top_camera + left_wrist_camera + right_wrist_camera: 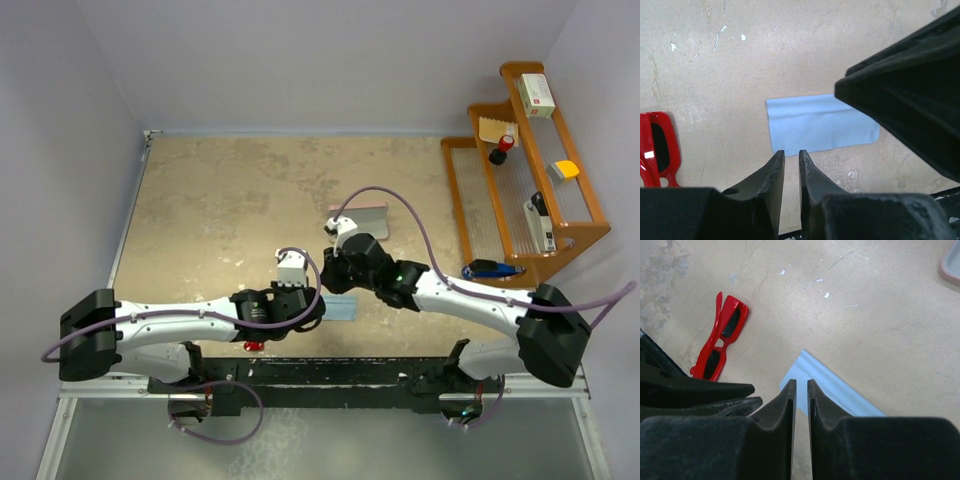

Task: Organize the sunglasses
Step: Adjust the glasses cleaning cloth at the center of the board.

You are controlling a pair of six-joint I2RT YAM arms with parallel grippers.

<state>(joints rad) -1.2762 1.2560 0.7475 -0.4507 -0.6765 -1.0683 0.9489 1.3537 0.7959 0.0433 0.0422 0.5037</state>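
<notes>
The red sunglasses [720, 337] lie folded on the tan table, left of the light blue cloth [830, 390]. In the top view only a bit of them [254, 346] shows under my left arm. The left wrist view has them at its left edge [657, 150], with the cloth [820, 122] flat ahead. My left gripper [791, 152] hovers at the cloth's near edge, jaws nearly together and empty. My right gripper [801, 382] hovers over a corner of the cloth, jaws nearly together and empty. The two grippers [318, 290] are close together above the cloth [342, 308].
The pink case [365, 220] lies open behind the grippers; its corner shows in the right wrist view [952, 262]. A wooden stepped rack [530, 170] with small items stands at the right, a blue object [492, 268] at its foot. Walls enclose the table.
</notes>
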